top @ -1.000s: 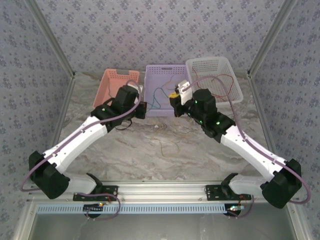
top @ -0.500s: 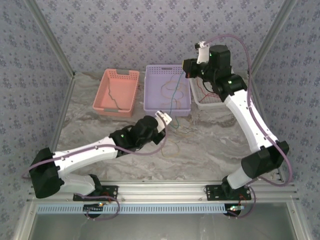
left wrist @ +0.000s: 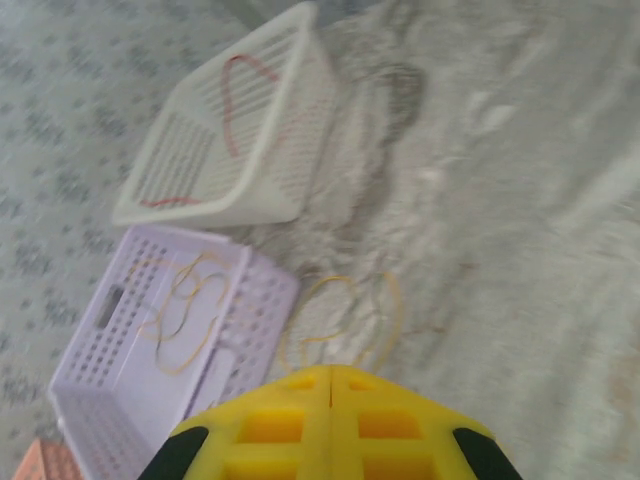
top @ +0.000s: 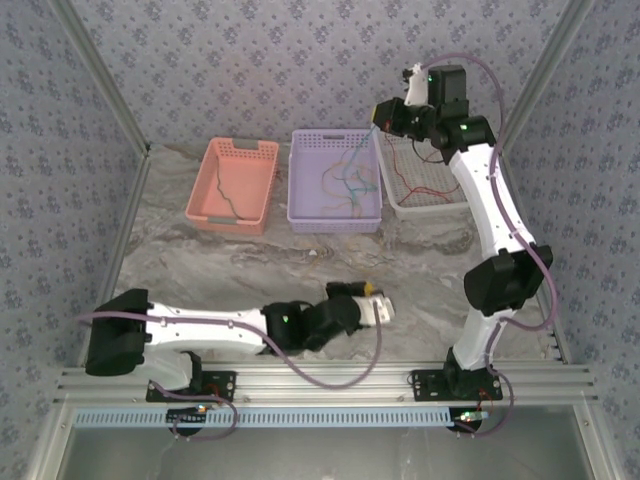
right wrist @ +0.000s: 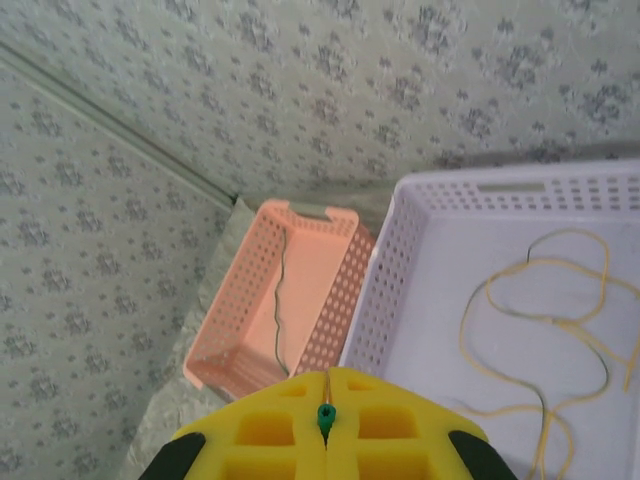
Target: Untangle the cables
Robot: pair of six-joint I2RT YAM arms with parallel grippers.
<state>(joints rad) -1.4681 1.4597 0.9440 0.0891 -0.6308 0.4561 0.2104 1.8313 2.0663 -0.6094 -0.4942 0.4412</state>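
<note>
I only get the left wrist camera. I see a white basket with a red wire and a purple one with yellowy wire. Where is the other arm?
Observer: The right gripper is lifted up over the far right corner of the purple basket.
Operator: Is it holding something?
Observer: Yes, it is shut on a green cable.
Operator: And the third basket? I see just a corner.
Observer: That pink basket has one dark cable lying along its floor.
</note>
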